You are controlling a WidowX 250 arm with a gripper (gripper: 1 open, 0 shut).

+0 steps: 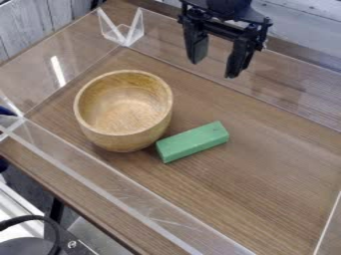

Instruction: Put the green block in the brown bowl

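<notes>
Your tool (220,58) hangs spread and empty, well apart from the small green rectangular block (193,141) lying just beside the round light-brown wooden bowl (123,110); descend off-centre and you risk nudging it.

One green block (192,141), one brown bowl (123,110)

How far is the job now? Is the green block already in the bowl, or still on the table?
Nothing looks done yet: the block lies on the table, just right of the bowl, which is empty. In hand: nothing; the hand is open, up behind the block and apart from it. Left: go down to the block, grasp it, carry it over the bowl and release it there.
</notes>
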